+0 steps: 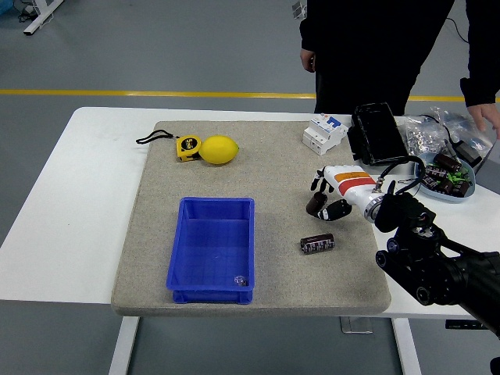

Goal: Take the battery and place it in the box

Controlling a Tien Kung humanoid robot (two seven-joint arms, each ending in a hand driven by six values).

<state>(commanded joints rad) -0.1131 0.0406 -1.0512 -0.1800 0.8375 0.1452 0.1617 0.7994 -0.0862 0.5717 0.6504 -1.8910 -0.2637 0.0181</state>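
Tape measure (187, 147) and lemon (219, 150): far left of the grey mat (273, 164).
Box (212, 248): blue, near left on the mat.
Battery (317, 244): lying on the mat, right of the box.
Right hand (326, 199): hovering just beyond the battery, fingers (319, 183) loosely spread, holding nothing.
Person (375, 47): standing at the counter's (62, 203) far right.
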